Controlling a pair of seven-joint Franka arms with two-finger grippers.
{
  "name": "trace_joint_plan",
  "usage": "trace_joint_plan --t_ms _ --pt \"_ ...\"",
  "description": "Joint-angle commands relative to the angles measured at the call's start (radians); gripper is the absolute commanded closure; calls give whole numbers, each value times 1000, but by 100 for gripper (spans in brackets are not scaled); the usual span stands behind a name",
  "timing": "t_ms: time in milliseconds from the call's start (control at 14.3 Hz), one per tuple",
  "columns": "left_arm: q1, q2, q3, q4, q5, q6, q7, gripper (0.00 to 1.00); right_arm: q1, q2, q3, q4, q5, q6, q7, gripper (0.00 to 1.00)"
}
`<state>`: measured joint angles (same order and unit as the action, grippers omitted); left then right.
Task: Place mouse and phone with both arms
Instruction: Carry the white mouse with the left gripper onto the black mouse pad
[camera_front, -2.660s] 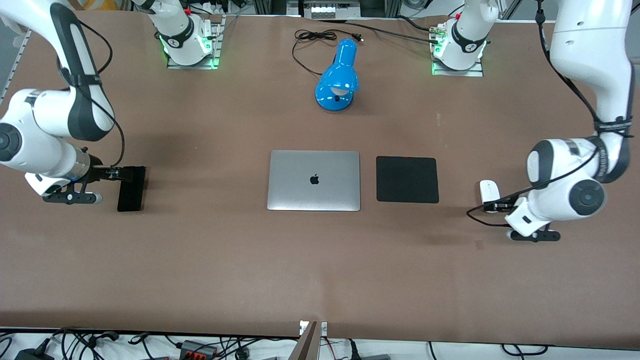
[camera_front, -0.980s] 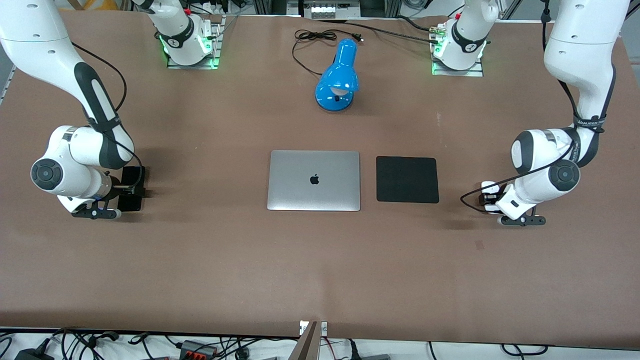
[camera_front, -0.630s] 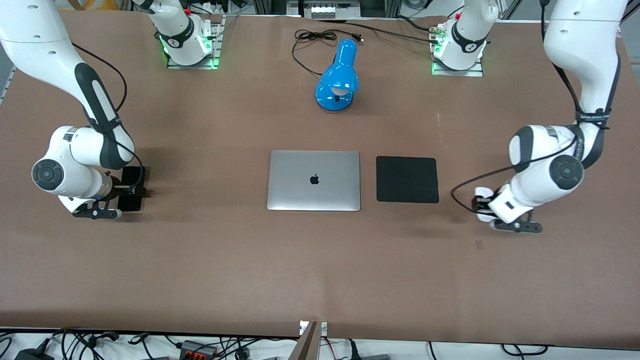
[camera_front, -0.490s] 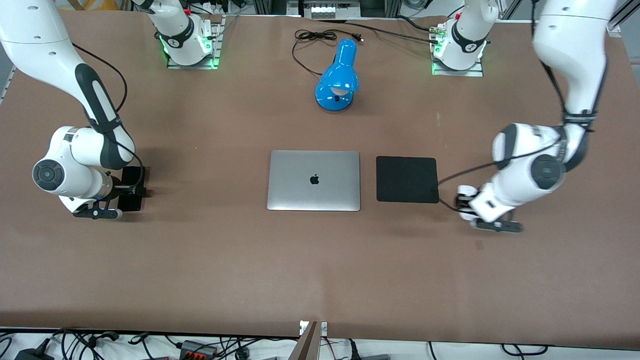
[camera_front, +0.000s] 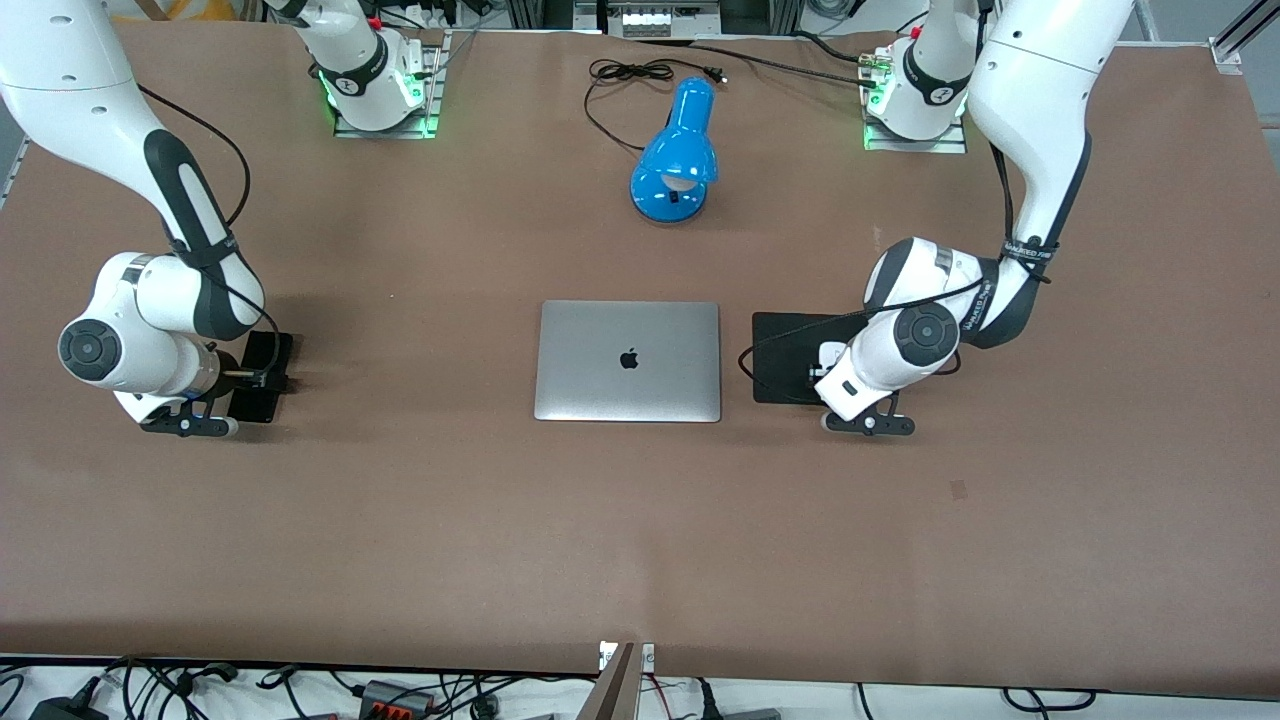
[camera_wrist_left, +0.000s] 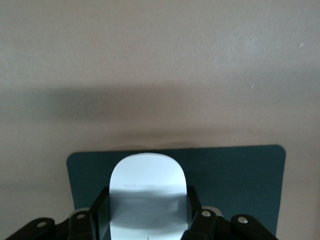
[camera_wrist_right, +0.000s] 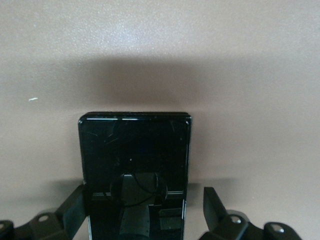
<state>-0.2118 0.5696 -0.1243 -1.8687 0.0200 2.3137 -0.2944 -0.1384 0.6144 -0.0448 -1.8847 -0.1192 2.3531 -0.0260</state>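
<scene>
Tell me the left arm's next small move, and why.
Probably lower the mouse onto the mat and open. The left gripper is shut on the mouse, and both views show it over the mat, so only the set-down seems left. The right gripper sits at the phone, with one finger apart from its edge.

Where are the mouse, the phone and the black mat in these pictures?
mouse (camera_wrist_left: 147, 187): left wrist view, on its white top shell.
phone (camera_wrist_right: 135, 150): right wrist view, on its dark glossy face.
black mat (camera_front: 785, 345): front view, on its bare part nearest the laptop.
</scene>
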Motion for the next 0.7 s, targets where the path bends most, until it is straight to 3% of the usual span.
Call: trace_joint_plan --t_ms 0,210,350,490,560,630 --pt "-18 -22 5 -47 4 47 -31 66 -10 15 9 13 9 5 6 0" --pt "-21 -22 5 -75 5 85 -60 63 -10 15 11 13 15 0 6 0" --pt "-29 -16 5 -75 3 85 -66 53 -10 15 13 13 26 -5 6 0" --pt "-28 -10 9 -75 3 85 -65 36 -10 15 13 13 29 -6 9 0" --pt "-26 -10 11 -75 3 85 -69 0 -10 15 13 13 29 -6 24 0" --pt "-26 -11 11 -73 3 85 -84 0 -10 15 13 13 29 -6 35 0"
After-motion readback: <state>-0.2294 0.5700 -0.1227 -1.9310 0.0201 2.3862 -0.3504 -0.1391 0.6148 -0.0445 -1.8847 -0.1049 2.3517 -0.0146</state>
